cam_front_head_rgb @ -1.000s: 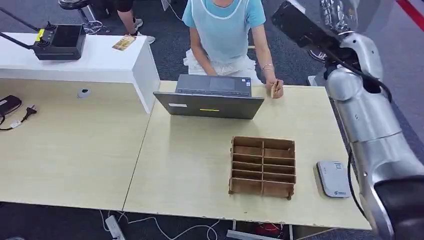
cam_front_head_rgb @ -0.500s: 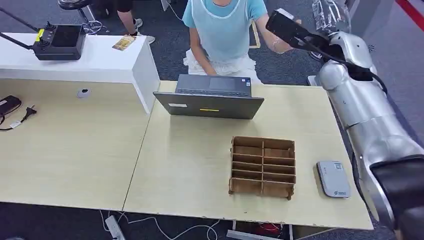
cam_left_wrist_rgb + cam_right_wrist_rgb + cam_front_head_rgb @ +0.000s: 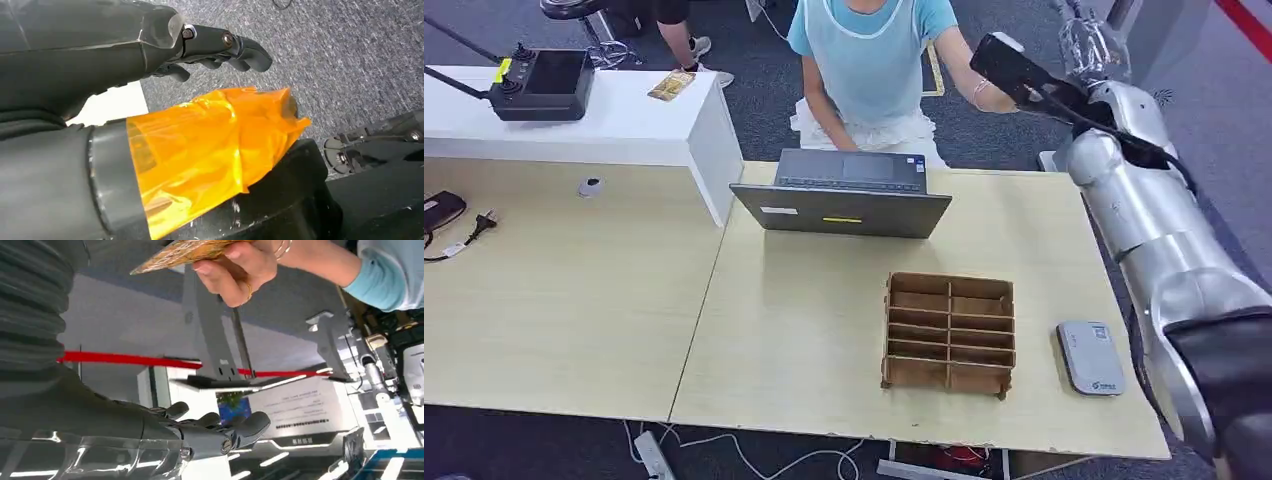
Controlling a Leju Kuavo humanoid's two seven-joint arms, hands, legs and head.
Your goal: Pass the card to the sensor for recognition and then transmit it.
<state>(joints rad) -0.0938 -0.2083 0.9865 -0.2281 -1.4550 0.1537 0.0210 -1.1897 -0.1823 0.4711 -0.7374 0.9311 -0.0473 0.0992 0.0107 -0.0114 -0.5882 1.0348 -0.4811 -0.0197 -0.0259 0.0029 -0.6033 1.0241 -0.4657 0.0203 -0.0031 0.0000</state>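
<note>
Right robot hand (image 3: 220, 432) is raised beside the person's hand (image 3: 235, 270), fingers apart, holding nothing. The card (image 3: 185, 252) is in that person's hand, just clear of the fingers. Should pinch card's free edge squarely before the person lets go; left robot hand (image 3: 220, 47) hangs loosely curled, holding nothing.

Light wood tables (image 3: 574, 300) on dark grey carpet (image 3: 1014, 110); white counter (image 3: 624, 125), possibly laminate.

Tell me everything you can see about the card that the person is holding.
The card is thin and flat, with a golden-yellow patterned face; its printing is too blurred to read. The person's hand pinches it at one end, so that the other end points outward, free. It is held in the air beside the robot's right hand, which does not touch it.
</note>
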